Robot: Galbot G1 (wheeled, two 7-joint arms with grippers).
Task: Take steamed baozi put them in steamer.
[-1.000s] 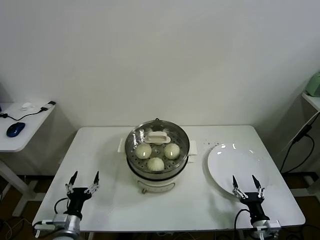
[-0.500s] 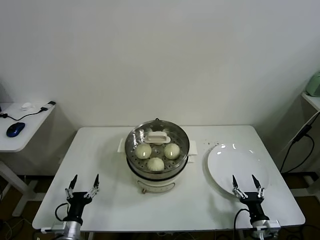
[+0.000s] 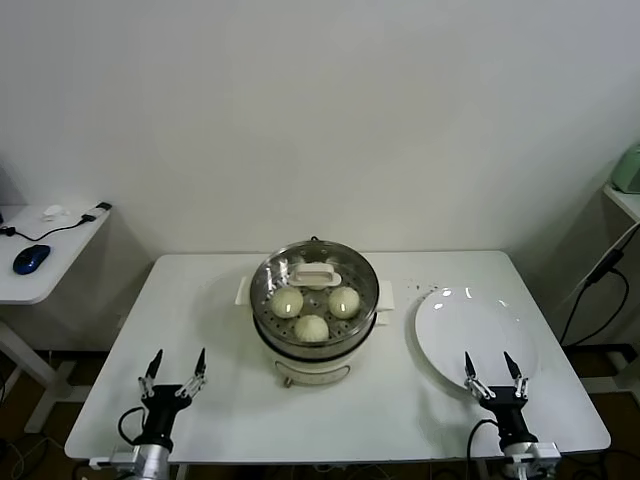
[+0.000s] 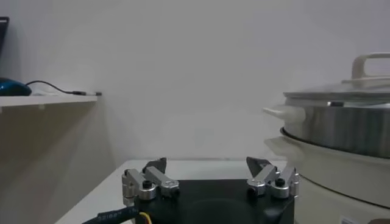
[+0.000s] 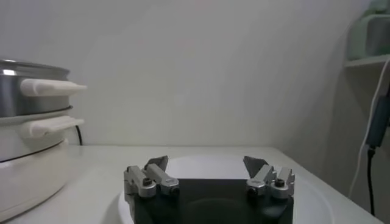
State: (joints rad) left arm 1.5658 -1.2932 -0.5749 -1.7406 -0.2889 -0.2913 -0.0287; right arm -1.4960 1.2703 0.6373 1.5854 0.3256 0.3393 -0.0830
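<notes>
The steamer (image 3: 314, 345) stands mid-table with its glass lid (image 3: 316, 274) on. Through the lid I see three steamed baozi (image 3: 311, 327) on the perforated floor; anything under the lid's white handle is hidden. My left gripper (image 3: 174, 364) hovers open and empty near the table's front edge, left of the steamer, and its wrist view shows the left gripper (image 4: 207, 163) beside the steamer's steel wall (image 4: 341, 131). Over the near rim of the white plate, my right gripper (image 3: 490, 366) is open and empty too. The right wrist view shows the right gripper (image 5: 206, 162) above that plate (image 5: 317, 195).
The white plate (image 3: 475, 325) lies right of the steamer with nothing on it. A side desk (image 3: 45, 250) with a blue mouse (image 3: 31, 258) stands at far left. A shelf and a hanging cable (image 3: 600, 280) are at the far right.
My left gripper has drifted slightly right and toward the front edge. The right gripper, steamer and plate have not moved.
</notes>
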